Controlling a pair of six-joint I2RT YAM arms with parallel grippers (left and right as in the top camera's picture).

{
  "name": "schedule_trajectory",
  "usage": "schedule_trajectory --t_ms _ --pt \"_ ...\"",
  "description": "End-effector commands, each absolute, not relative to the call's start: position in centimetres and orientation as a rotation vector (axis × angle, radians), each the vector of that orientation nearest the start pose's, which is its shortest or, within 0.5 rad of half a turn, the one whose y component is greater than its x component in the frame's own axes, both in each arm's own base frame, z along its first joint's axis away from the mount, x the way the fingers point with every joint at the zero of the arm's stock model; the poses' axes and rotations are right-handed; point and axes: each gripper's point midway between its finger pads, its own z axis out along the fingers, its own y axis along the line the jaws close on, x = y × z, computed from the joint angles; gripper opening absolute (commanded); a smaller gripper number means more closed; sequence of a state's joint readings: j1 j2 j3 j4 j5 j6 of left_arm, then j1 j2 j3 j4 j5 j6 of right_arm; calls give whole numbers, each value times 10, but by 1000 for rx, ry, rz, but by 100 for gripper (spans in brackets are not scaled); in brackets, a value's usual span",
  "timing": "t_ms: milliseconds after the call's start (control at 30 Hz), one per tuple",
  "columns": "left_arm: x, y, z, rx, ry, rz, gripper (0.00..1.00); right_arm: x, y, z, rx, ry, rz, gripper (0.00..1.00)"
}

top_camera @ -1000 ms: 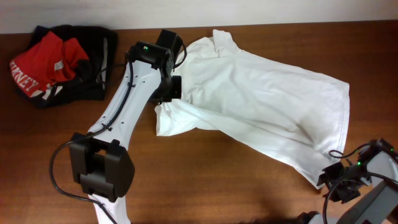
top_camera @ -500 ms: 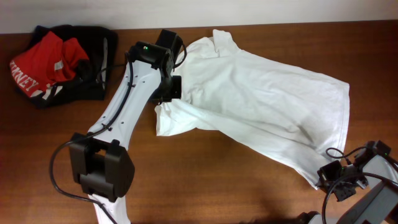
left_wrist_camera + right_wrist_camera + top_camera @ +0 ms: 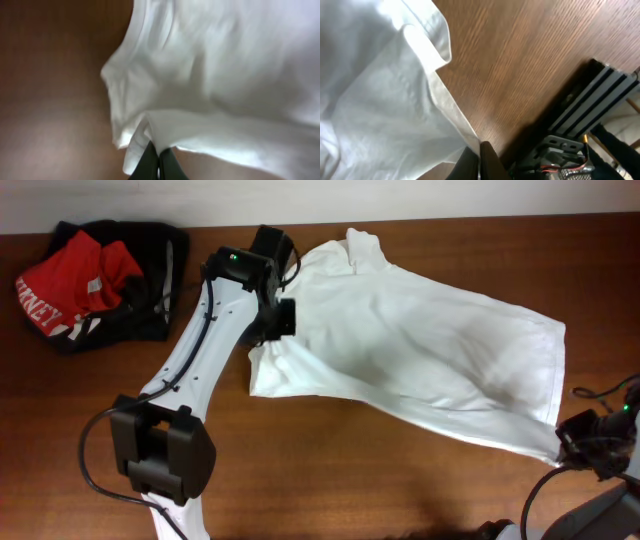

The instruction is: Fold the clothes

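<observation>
Overhead view: right pincer [image 3: 563, 442] now clamped on hem corner of white T-shirt [image 3: 420, 350], drawn outward; left pincer [image 3: 284, 320] clenched on opposite edge. Cloth flatter, likely ready for folding.

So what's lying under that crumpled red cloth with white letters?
A crumpled black garment shows around the red cloth. Whatever the pile covers on the wooden table is hidden.

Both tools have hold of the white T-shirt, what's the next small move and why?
Probably draw the right tool away from the left tool. Both are shut on edges of the T-shirt, yet the cloth lies bunched beside the left grip, so tension should flatten it.
</observation>
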State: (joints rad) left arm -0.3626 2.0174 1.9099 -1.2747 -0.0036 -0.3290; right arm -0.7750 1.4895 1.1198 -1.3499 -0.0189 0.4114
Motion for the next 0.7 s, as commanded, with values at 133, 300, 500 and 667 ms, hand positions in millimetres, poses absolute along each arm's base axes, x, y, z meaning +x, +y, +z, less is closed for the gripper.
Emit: schedule_trajectory --t_ms 133,300,500,667 --pt "442 -162 173 57 2746 -152 0 146 -154 101 1826 2750 -18 5" --pt "460 -168 181 53 2664 -187 1 143 -151 95 1828 2765 -22 5" --pt "477 -175 177 51 2617 -207 1 176 -149 92 1688 2737 18 4" --pt "494 -181 151 52 2619 -206 1 207 -150 92 1542 2707 -6 5"
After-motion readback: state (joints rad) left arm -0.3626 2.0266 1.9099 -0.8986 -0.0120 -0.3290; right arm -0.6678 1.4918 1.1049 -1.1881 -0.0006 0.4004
